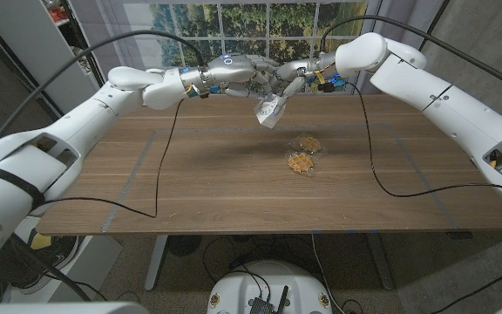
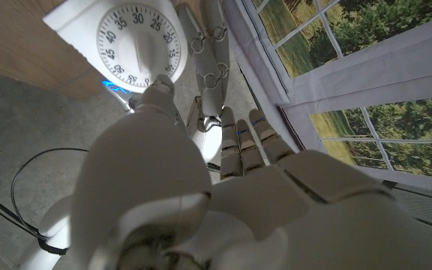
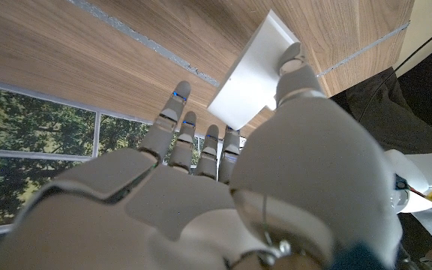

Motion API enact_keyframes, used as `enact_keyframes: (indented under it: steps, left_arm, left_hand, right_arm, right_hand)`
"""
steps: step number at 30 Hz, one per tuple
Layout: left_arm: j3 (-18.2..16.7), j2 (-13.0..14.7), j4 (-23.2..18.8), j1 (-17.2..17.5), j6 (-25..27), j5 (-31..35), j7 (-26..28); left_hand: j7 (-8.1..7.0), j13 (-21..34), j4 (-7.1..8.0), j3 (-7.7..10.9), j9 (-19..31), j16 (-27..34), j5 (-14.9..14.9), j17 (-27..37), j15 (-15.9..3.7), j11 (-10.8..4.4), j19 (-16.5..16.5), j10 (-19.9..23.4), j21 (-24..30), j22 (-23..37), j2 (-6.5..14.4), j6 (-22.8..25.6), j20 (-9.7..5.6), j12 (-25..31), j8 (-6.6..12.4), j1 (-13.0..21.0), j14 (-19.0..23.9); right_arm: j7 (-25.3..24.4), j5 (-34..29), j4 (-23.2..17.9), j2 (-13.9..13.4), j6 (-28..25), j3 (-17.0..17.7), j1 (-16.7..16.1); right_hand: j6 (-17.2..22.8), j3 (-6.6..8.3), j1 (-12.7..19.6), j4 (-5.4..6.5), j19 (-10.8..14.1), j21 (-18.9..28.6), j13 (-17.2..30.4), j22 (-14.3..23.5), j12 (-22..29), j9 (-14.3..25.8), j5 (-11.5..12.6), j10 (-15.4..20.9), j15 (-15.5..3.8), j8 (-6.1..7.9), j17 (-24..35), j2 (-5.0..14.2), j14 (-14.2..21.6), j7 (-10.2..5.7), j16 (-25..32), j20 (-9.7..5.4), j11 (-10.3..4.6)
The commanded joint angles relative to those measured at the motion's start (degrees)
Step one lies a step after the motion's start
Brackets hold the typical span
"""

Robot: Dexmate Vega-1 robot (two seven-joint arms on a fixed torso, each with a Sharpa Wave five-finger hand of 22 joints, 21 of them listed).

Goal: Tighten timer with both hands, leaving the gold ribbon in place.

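Observation:
The white square timer (image 1: 270, 111) hangs tilted in the air over the table's far middle. Its dial face (image 2: 137, 37) shows in the left wrist view, its plain back (image 3: 253, 75) in the right wrist view. My right hand (image 1: 301, 73) holds it, thumb on the back and fingers at its edge. My left hand (image 1: 232, 75) is right beside it. The left thumb tip (image 2: 160, 85) touches the timer's edge below the dial, while the other left fingers (image 2: 247, 142) reach straight past it. Two gold ribbon pieces (image 1: 308, 142) (image 1: 300, 162) lie on the table below.
The wooden table (image 1: 190, 174) carries grey tape lines, and a black cable (image 1: 159, 174) loops over its left part while another (image 1: 382, 166) crosses the right. A window with white curtains (image 1: 260, 26) stands behind the table.

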Motion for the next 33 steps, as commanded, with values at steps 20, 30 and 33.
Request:
enact_keyframes:
  steps: [20, 30, 33]
  left_arm:
    - [-16.5, -3.0, -18.9, 26.1, 20.1, -35.9, -9.2]
    - [-18.4, -4.1, -21.7, 31.3, 27.0, -52.3, -15.0]
    - [-18.7, -4.5, -21.7, 32.2, 28.2, -56.2, -16.2]
  left_hand:
    - [0.51, 0.7, 2.95, -0.57, 0.4, 1.7, -2.1, 0.4, -7.77, -11.39, 2.8, -1.8, 1.7, 0.1, 1.1, -2.4, 0.48, 1.0, -1.35, -3.3, 3.6]
    - [-1.12, 0.2, 5.55, -1.07, -1.1, 1.3, -4.6, -0.5, -6.55, -9.11, 3.2, -0.9, 2.0, -0.3, 0.6, -14.2, 1.55, 0.7, -7.52, -7.3, 5.8]
    - [-1.49, -0.1, 5.8, -1.16, -1.5, 1.2, -4.9, -0.7, -6.58, -8.89, 3.3, 0.2, 2.0, -0.3, 0.4, -15.4, 1.67, 0.9, -7.94, -7.8, 6.3]
  right_arm:
    - [0.7, 0.0, 3.9, 0.3, 2.7, -0.4, 0.8]
    - [0.4, -1.5, 2.9, -0.2, 2.5, -0.5, 0.6]
    - [0.4, -1.7, 2.9, -0.2, 2.3, -0.5, 0.5]
  right_hand:
    - [11.1, 0.25, -1.9, 0.09, -0.1, 0.1, 0.1, 0.2, -0.2, 12.1, 0.3, 0.3, -0.33, 1.63, 0.1, 2.33, 0.1, -8.68, 0.2, -0.05, -0.13]
    - [11.0, 0.27, -1.9, 0.04, -0.2, 0.1, 0.1, 0.2, -0.2, 12.1, 0.3, 0.3, -0.37, 1.49, 0.1, 2.36, 0.0, -8.87, 0.2, -0.05, -0.43]
    - [10.9, 0.29, -1.8, 0.01, -0.3, 0.1, 0.1, 0.2, -0.1, 12.1, 0.3, 0.4, -0.45, 1.44, 0.1, 2.37, 0.0, -8.83, 0.2, -0.16, -0.57]
